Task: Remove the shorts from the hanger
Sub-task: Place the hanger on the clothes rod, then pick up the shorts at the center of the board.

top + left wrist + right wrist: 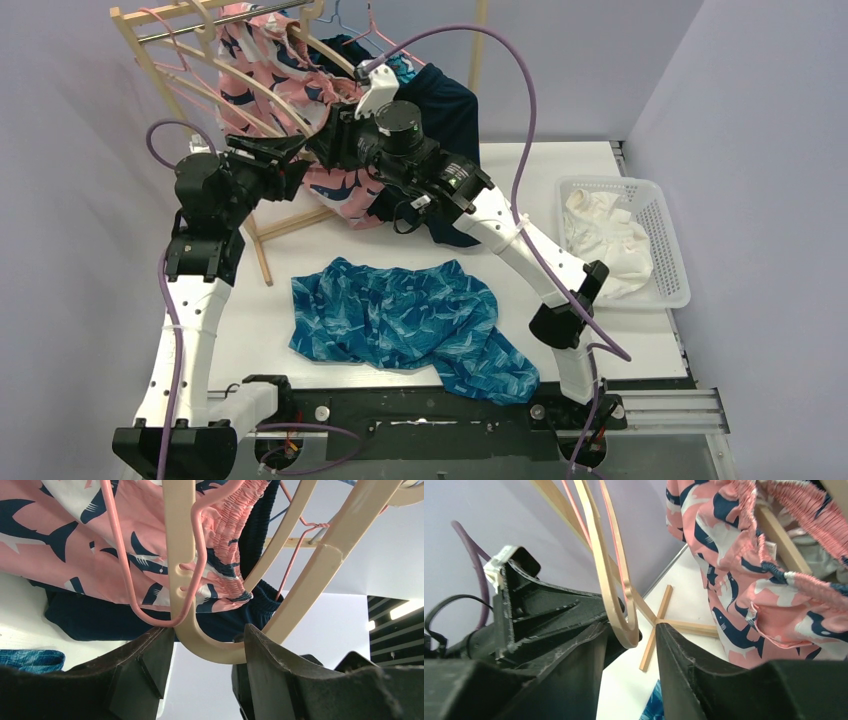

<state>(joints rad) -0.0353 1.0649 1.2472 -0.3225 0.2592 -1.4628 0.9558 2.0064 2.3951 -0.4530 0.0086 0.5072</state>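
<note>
Pink shorts (265, 75) with a navy shark print hang from a hanger on the wooden rack (135, 45); their waistband is bunched on a cream hanger (210, 647). Dark navy shorts (450, 110) hang behind them. My left gripper (206, 630) is open, its jaws either side of the cream hanger's curved end. My right gripper (630, 627) is open too, with a cream hanger's tip (626, 630) between its jaws and the pink shorts (734, 580) to its right. Both grippers meet at the rack (315, 150).
Blue wave-patterned shorts (400, 320) lie crumpled on the table in front of the arms. A white mesh basket (672, 240) at the right edge holds white shorts (605, 235). The rack's wooden foot (659, 625) crosses the table below the hangers. Purple cables loop above.
</note>
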